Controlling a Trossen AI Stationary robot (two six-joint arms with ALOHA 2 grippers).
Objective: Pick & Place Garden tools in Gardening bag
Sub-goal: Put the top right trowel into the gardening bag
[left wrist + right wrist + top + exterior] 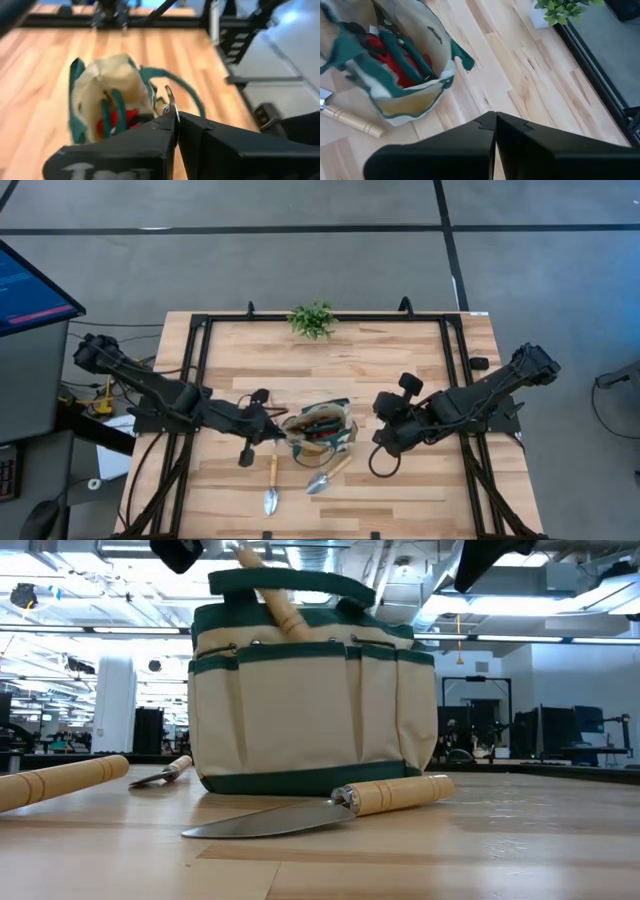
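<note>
Broadly, the gardening bag (322, 432) sits mid-table between both arms: soft tan fabric, light, likely to slump or slide if nudged, with shears and a red item already inside. Two trowels lie on the wood in front of it. The angled trowel (328, 476) touches the bag's base; the upright trowel (271, 486) lies just beside. Both look stiff and fairly light, blades slick, so the wooden handles seem best. Left gripper (284, 436), at the bag's rim, is closed on the thin metal part of a tool, and right gripper (383, 442), just beside the bag, is pressed together, empty.
</note>
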